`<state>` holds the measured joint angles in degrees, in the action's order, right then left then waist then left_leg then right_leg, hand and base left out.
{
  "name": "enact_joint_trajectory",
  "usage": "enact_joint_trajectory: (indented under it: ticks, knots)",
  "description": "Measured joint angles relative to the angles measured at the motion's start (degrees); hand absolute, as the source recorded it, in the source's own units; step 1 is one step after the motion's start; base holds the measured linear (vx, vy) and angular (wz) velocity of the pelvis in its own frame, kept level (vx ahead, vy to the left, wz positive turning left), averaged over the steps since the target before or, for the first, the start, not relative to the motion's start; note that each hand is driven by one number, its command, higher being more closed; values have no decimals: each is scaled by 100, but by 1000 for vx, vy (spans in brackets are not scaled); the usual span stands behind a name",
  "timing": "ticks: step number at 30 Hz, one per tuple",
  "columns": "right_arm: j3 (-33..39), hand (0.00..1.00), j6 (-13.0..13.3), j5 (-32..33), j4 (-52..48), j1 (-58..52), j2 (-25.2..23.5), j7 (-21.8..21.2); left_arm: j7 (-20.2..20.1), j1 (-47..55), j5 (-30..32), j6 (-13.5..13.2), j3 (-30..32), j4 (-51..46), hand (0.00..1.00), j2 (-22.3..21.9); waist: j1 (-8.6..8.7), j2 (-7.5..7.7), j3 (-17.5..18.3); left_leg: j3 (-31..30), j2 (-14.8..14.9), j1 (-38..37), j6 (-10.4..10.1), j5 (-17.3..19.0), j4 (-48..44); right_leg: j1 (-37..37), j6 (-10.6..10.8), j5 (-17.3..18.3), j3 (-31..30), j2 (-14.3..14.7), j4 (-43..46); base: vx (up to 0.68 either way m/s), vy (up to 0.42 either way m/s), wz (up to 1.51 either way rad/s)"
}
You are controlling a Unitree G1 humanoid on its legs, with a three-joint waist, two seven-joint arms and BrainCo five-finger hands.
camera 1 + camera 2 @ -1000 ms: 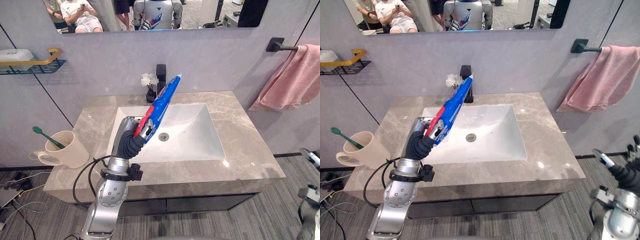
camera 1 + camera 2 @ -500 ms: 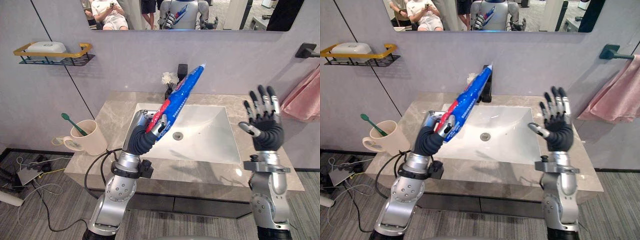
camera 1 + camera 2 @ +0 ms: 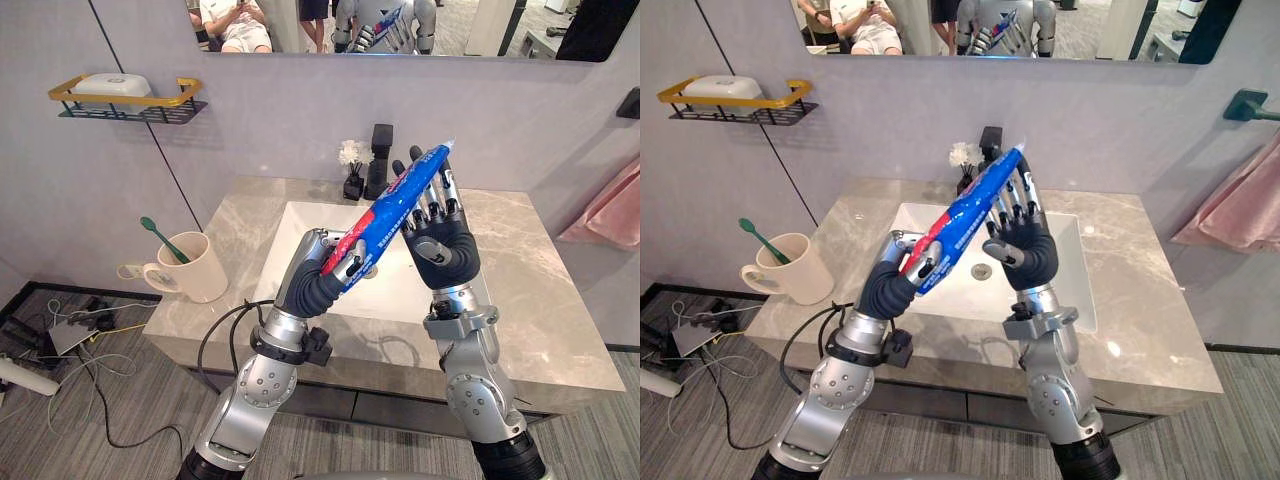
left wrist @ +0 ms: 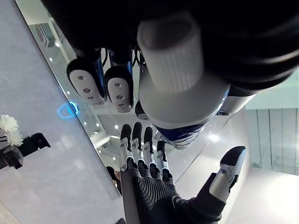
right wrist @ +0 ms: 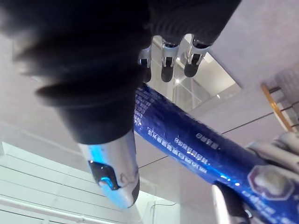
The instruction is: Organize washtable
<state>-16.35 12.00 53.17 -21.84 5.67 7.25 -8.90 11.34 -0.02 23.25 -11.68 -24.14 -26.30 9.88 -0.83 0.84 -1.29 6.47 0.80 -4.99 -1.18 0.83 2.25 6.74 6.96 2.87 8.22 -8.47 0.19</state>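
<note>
My left hand (image 3: 318, 286) is shut on the lower end of a blue and red toothpaste tube (image 3: 400, 198), which slants up and to the right above the white sink basin (image 3: 297, 226). The tube's white cap (image 4: 176, 74) shows close in the left wrist view. My right hand (image 3: 446, 250) is raised just behind the tube's upper half, palm toward it, fingers (image 5: 167, 61) straight and open. Whether they touch the tube I cannot tell. A beige cup (image 3: 196, 270) with a green toothbrush (image 3: 158, 238) stands on the counter's left end.
The grey marble counter (image 3: 560, 310) has a black faucet (image 3: 381, 150) and a small white flower vase (image 3: 350, 165) at the back. A gold-rimmed wall shelf (image 3: 125, 98) with a soap dish hangs upper left. A pink towel (image 3: 612, 208) hangs at the right.
My right hand has moved left from the counter's right side to just behind the tube. The left hand keeps its hold on the tube. The camera has shifted.
</note>
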Motion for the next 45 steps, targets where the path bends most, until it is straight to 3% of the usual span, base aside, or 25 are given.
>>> enact_joint_trajectory:
  ticks: [11, 20, 28, 45]
  knots:
    - [-257, 0, 152, 602, 1, 229, -24, 39, 226, -121, -9, -14, -192, 180, 100, -6, -8, 17, 6, -2, 4, -69, 0, -92, 187, 0, -18, -39, 17, 18, -32, -8, -5, 1]
    - [-530, 0, 340, 1159, 2, 284, -312, 150, 508, -142, 0, -11, -347, 348, 100, -21, 0, 31, 12, -9, 6, -76, 1, -208, 298, -9, -24, -47, 73, 24, -43, -10, -8, 3]
    - [-658, 0, 544, 1202, 2, 284, -475, 290, 635, -159, 8, -13, -465, 447, 100, -25, 0, 62, 29, -6, 7, -77, 1, -208, 298, -9, -24, -48, 81, 24, -45, 0, 0, 0]
    - [-352, 0, 547, 788, 2, 198, -480, 426, 580, -209, 0, -134, -352, 807, 100, -55, 8, 65, 30, 1, 11, -86, 2, -215, 298, -6, -23, -49, 80, 26, -44, 0, 0, 0]
